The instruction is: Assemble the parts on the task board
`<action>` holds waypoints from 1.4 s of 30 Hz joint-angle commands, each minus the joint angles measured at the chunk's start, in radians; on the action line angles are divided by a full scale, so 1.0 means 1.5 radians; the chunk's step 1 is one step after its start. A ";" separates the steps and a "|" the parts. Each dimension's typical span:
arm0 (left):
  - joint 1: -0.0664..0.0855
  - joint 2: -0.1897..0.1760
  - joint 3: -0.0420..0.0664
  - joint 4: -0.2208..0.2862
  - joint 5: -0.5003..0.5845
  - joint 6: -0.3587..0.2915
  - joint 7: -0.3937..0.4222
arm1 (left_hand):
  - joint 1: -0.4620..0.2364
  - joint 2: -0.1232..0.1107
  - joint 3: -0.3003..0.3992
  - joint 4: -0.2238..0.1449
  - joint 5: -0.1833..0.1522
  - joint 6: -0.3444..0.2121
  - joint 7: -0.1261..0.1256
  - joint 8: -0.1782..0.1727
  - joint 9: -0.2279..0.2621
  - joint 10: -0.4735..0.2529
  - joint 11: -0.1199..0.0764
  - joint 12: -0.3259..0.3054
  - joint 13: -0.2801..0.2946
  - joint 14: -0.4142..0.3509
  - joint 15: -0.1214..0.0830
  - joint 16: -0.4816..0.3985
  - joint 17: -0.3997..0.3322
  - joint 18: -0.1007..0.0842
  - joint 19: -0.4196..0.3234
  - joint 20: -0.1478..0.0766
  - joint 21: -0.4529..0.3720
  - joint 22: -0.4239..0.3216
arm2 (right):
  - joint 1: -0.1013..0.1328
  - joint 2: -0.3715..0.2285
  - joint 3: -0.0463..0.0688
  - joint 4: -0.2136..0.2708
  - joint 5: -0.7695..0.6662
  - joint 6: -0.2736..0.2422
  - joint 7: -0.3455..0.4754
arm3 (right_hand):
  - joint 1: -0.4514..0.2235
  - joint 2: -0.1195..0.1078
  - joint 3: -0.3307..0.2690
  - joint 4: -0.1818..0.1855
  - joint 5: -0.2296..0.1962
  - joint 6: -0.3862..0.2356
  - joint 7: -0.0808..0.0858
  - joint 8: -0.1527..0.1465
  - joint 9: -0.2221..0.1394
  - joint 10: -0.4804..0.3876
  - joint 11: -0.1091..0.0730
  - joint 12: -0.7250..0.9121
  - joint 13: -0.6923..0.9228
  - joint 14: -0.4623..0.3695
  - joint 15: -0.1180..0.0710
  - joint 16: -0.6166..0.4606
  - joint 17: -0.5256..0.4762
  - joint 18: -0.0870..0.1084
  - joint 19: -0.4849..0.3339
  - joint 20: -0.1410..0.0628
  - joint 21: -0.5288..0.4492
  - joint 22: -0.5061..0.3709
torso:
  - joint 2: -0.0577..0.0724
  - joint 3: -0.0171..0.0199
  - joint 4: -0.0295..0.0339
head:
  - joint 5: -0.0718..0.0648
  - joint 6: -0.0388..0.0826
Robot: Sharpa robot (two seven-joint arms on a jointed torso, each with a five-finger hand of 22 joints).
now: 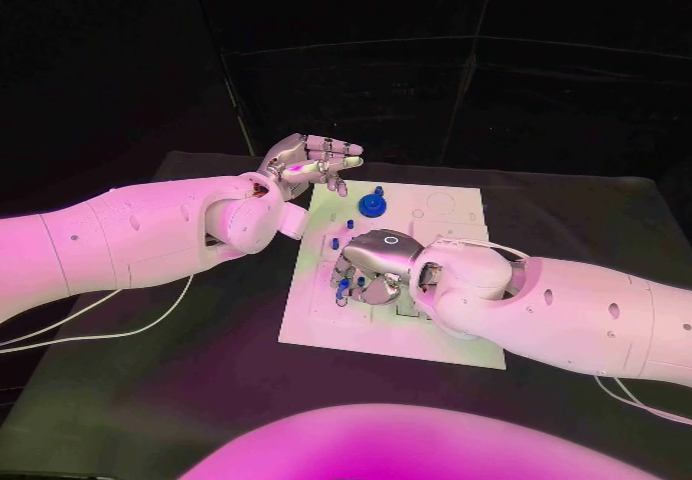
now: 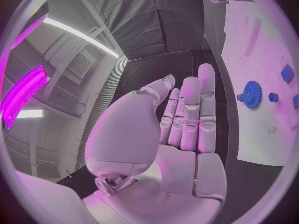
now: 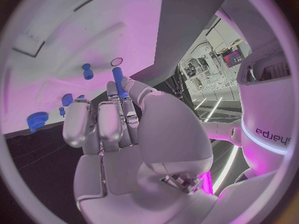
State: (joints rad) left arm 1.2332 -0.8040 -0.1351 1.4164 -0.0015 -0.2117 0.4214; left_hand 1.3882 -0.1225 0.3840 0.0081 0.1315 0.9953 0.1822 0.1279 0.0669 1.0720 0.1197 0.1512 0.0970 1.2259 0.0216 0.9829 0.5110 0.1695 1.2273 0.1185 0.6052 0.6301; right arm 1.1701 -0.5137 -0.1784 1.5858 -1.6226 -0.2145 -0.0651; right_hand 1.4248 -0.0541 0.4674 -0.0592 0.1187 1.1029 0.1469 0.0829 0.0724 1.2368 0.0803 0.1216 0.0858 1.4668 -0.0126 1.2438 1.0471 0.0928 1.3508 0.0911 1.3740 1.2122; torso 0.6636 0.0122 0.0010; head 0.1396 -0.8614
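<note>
The white task board (image 1: pixel 433 330) lies mid-table. My right hand (image 1: pixel 371 272) hangs over its left middle with the fingers pointing down. In the right wrist view the right hand (image 3: pixel 118 129) pinches a long blue peg (image 3: pixel 117 81) between thumb and fingertips, close to a round hole (image 3: pixel 116 61) in the board. A blue gear (image 1: pixel 374 205) stands near the board's far edge, and a small blue peg (image 1: pixel 335 243) is beside my right hand. My left hand (image 1: pixel 310 160) hovers over the board's far left corner, fingers stretched out and holding nothing. The left wrist view shows the left hand (image 2: pixel 187 129) and the gear (image 2: pixel 252 94).
Other blue parts sit on the board: a block (image 2: pixel 287 73), a small knob (image 2: pixel 273 97), a short peg (image 3: pixel 87 71) and another piece (image 3: pixel 67 99). White cables (image 1: pixel 116 335) trail across the black table under my left arm. The board's right half (image 1: pixel 462 210) has recesses.
</note>
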 commanded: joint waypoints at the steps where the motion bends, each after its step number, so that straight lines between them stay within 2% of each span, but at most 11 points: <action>1: 0.001 0.001 0.001 0.000 0.002 0.007 0.006 | 0.000 0.006 -0.002 -0.001 0.001 -0.001 -0.001 0.001 0.001 0.000 -0.004 0.004 0.000 0.000 0.000 -0.002 0.000 0.009 0.001 -0.001 -0.002 0.000 | 0.000 0.004 0.000 -0.003 -0.014 0.027 0.000 | 0.003 -0.003 0.003 -0.001 0.004 0.001 0.004 -0.003 -0.001 0.008 -0.004 -0.005 0.001 0.012 0.002 0.004 -0.001 -0.008 -0.002 0.004 0.002 0.000 | 0.000 -0.0006 0.0002 | 0.000 -0.001; 6: 0.001 0.001 0.001 0.000 0.002 0.007 0.006 | 0.000 0.006 -0.002 -0.001 0.001 -0.001 -0.001 0.001 0.001 0.000 -0.004 0.004 0.000 0.000 0.000 -0.002 0.000 0.009 0.001 -0.001 -0.002 0.000 | -0.003 0.007 -0.001 -0.007 -0.016 0.036 -0.001 | 0.003 -0.003 0.003 -0.001 0.004 0.001 0.004 -0.003 -0.001 0.008 -0.004 -0.005 0.001 0.012 0.002 0.004 -0.001 -0.008 -0.002 0.004 0.002 0.000 | 0.000 0.0003 0.0000 | -0.001 -0.002; 10: 0.001 0.000 0.001 0.000 0.002 0.007 0.006 | 0.000 0.006 -0.002 -0.001 0.001 -0.001 -0.001 0.001 0.001 0.000 -0.004 0.004 0.000 0.000 0.000 -0.002 0.000 0.009 0.001 -0.001 -0.002 0.000 | -0.004 0.008 -0.001 -0.007 -0.016 0.040 -0.001 | 0.002 -0.003 0.003 0.000 0.004 0.002 0.004 -0.003 -0.001 0.008 -0.004 -0.005 0.001 0.012 0.002 0.005 0.000 -0.008 -0.002 0.004 0.002 0.000 | 0.000 -0.0005 -0.0002 | -0.002 -0.003; 25: 0.001 0.000 0.001 0.000 0.002 0.009 0.004 | 0.000 0.006 -0.002 -0.001 0.001 -0.001 -0.001 0.001 0.001 0.000 -0.004 0.004 0.000 0.000 0.000 -0.002 0.000 0.009 0.001 -0.001 -0.002 0.000 | -0.006 0.008 -0.001 -0.006 -0.021 0.047 -0.003 | 0.002 -0.003 0.003 0.000 0.004 0.002 0.004 -0.003 -0.001 0.008 -0.004 -0.005 0.001 0.012 0.002 0.005 0.000 -0.008 -0.002 0.004 0.002 0.000 | 0.000 -0.0002 0.0001 | -0.001 -0.005; 42: 0.001 -0.001 0.001 0.001 0.002 0.009 0.003 | 0.000 0.006 -0.002 -0.001 0.001 -0.001 -0.001 0.001 0.001 0.000 -0.004 0.004 0.000 0.000 0.000 -0.002 0.000 0.009 0.001 -0.001 -0.002 0.000 | -0.007 0.002 -0.001 0.001 -0.039 0.035 -0.016 | -0.001 -0.003 0.003 0.000 0.004 0.002 0.004 -0.003 -0.001 0.009 -0.004 -0.006 0.002 0.012 0.003 0.005 0.000 -0.008 -0.002 0.005 0.003 0.000 | 0.000 -0.0002 0.0000 | 0.000 -0.007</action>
State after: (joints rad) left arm 1.2332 -0.8058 -0.1351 1.4161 -0.0015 -0.2093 0.4206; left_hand 1.3882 -0.1225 0.3840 0.0081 0.1315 0.9952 0.1822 0.1279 0.0669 1.0720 0.1197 0.1512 0.0970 1.2259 0.0216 0.9830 0.5112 0.1694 1.2272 0.1185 0.6052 0.6302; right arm 1.1612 -0.5084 -0.1779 1.5861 -1.6575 -0.1684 -0.0705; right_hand 1.4209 -0.0580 0.4667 -0.0592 0.1214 1.1048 0.1488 0.0773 0.0703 1.2368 0.0803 0.1177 0.0878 1.4668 -0.0126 1.2487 1.0473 0.0929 1.3507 0.0911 1.3739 1.2120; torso 0.6637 0.0117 0.0010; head 0.1400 -0.8720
